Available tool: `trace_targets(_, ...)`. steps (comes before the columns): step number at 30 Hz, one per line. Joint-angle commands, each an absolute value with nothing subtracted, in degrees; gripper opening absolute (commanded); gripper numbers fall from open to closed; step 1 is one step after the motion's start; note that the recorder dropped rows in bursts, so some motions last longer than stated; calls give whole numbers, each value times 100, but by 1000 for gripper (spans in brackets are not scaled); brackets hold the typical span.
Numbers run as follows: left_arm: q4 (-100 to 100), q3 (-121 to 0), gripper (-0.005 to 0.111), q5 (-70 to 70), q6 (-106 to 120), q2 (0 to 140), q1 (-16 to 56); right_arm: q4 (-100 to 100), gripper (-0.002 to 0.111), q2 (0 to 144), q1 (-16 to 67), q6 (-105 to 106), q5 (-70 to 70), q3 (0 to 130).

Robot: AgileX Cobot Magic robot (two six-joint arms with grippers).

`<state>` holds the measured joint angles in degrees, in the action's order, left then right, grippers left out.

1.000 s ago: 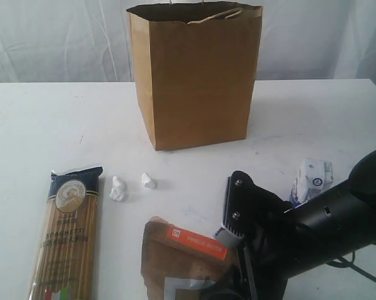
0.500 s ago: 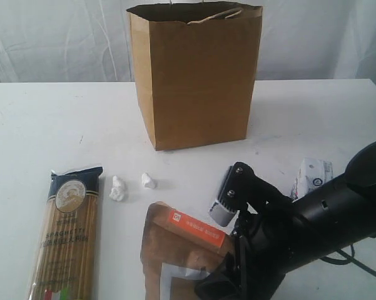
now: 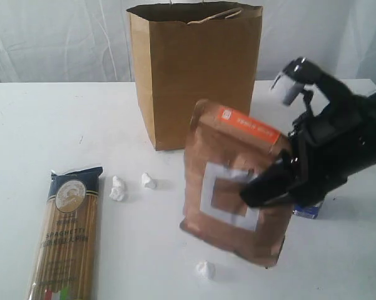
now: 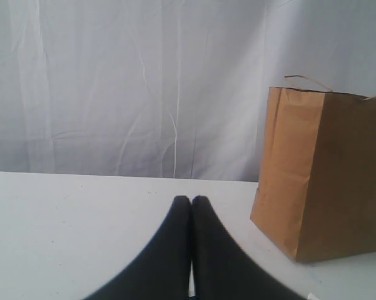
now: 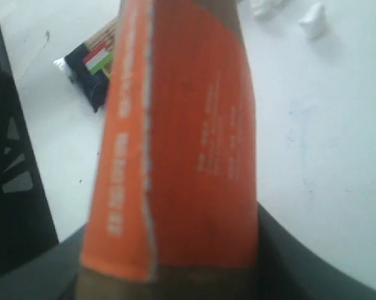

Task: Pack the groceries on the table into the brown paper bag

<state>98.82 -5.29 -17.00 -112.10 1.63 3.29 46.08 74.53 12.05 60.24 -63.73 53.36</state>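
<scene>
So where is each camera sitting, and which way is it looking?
Exterior view: in front of the table, facing the brown paper bag; shows the right arm holding the orange-labelled brown pouch upright.
Left wrist view: low over the table, facing bag and curtain; shows its shut fingers.
Right wrist view: close against the pouch's orange label; shows dark fingers either side.
Shared: exterior and right wrist both see pouch and spaghetti packet.

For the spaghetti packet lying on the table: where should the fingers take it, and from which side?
Probably at mid-length, fingers closing across its narrow width, coming straight down from above. The spaghetti packet lies flat on the table, long and slim, with bare surface along both long edges; an end grip might let it droop.
</scene>
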Motion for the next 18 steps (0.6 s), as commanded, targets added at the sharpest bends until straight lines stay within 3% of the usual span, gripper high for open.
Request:
trace_targets(1,9995,-566,0,-1738,-11221,137,363,4790,0,7433,628,5604,-6825,6293)
trace_targets(7,9995,-566,0,-1738,-11221,137,363,5423,0,8096,-572,5457,-6938,7813)
trace_targets(18,9995,-566,0,-1738,-11210,137,363,8735,0,9689,-1638,5826,-6996,8959)
